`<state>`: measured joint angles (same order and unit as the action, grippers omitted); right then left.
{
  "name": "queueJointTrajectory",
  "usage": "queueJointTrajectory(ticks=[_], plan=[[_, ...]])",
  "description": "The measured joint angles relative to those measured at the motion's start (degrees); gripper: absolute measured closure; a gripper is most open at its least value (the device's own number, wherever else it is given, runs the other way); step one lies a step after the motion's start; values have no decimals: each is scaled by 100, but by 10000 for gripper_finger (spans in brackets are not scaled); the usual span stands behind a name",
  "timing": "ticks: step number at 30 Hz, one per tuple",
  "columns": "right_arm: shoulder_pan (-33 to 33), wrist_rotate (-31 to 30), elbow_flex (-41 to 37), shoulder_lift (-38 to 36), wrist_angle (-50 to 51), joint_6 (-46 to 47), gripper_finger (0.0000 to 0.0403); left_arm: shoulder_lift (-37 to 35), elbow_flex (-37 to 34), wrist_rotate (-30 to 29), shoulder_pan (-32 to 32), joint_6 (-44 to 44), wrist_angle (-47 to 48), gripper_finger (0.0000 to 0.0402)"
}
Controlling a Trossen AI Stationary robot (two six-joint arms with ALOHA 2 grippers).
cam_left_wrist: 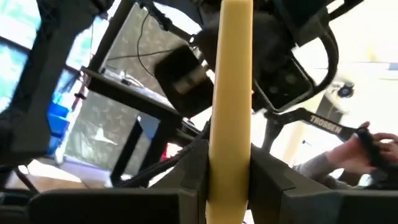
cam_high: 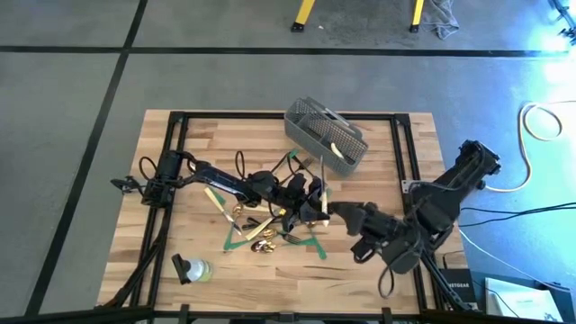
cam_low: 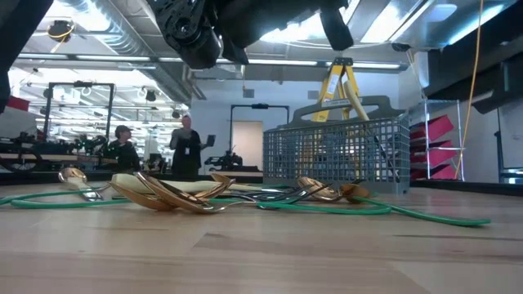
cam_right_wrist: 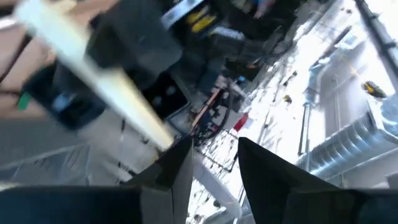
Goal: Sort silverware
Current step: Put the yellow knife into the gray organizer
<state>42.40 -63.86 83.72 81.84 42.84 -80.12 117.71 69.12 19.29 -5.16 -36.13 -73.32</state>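
I see a cream-handled knife (cam_left_wrist: 230,93) pinched between my left gripper (cam_left_wrist: 229,180) fingers above the silverware pile (cam_high: 261,229). The right wrist view shows the right gripper (cam_right_wrist: 214,165), fingers spread, meeting the knife's tip.

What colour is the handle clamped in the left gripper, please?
Cream, seen best in the left wrist view: knife handle.

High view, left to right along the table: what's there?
Left arm's base → small green bottle → silverware pile on the green tape → left gripper holding a cream-handled knife → mesh basket → right arm's base.
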Motion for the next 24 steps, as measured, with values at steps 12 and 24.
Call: queueJointTrajectory(ticks=[12,24], plan=[[31,298,2,158,1542,-157,292,-154,-2,528,-62,-1148,181,342],[36,435,176,683,1483,-611,292,-288,-2,651,44,-1173,423,343]])
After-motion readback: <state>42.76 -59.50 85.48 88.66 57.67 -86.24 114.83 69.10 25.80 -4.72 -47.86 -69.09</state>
